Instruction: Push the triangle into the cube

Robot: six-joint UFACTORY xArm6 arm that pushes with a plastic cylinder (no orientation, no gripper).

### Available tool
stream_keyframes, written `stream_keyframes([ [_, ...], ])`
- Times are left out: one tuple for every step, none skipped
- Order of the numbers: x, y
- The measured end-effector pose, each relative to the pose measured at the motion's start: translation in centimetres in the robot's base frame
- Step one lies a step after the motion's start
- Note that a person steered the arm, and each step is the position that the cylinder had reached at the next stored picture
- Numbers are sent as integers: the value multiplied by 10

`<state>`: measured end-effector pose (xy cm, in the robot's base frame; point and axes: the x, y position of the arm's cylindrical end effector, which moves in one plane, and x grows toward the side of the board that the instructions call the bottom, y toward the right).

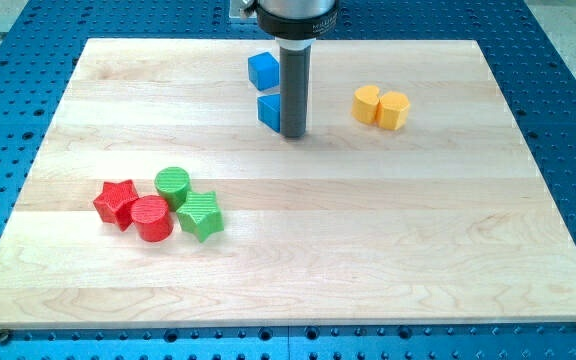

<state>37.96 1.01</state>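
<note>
Resting on the worktop (288,250) in the upper middle of the frame, my tip (292,134) touches the blue triangle's (269,110) right side. Just above sits the blue cube (262,70), slightly apart. No pincer here: only a rod.

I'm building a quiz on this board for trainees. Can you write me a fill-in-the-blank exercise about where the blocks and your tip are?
1. My tip stands just to the view's ____ of the blue triangle.
2. The blue cube lies toward the view's ____ from the triangle.
3. The two yellow blocks sit to the view's ____ of my tip.
4. The green cylinder is near the ____ star.

Missing words: right; top; right; green
</note>
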Motion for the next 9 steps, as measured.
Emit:
stream_keyframes([
  [-14,-5],
  [-25,-37],
  [12,-95],
  [-5,-112],
  [5,-77],
  [-14,-39],
  [-55,-62],
  [-4,-80],
  [-35,-128],
])
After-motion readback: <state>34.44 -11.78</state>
